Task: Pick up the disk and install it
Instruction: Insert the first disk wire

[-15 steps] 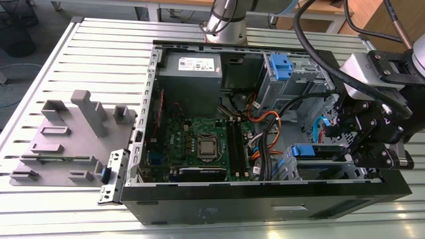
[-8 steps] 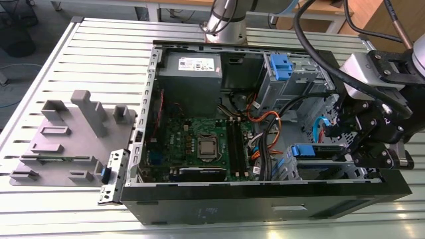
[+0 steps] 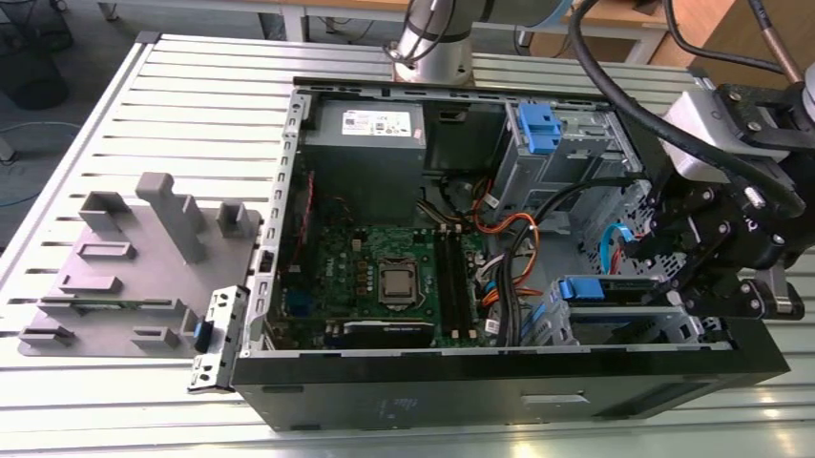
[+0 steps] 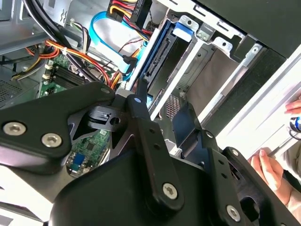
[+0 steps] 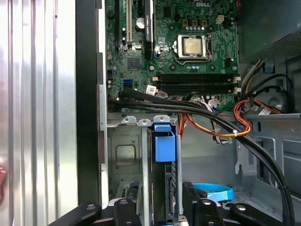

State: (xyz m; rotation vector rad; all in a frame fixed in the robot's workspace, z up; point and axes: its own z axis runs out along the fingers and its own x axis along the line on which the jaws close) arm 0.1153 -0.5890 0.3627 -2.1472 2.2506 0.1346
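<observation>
Disk [image 5: 163,188] in drive cage [image 5: 123,150], inside computer case [image 3: 510,391]

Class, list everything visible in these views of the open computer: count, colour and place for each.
Table: one, silver, slatted, under everything.
Computer case: one, black, open, on the table.
Power-supply box: one, grey, white sticker, case's far end in the exterior view.
Motherboard: one, green, on the case floor.
Cables: several, orange, black, blue, across the case interior.
Drive cage: one, silver, at the exterior view's right.
Disk: one, blue rails, standing in the drive cage.
Holder block: one, grey, on the table, exterior view's left.
Arm: one, silver, base beyond the case.
Tool: one, black, at the disk.
Person's hands: two, by the table.
</observation>
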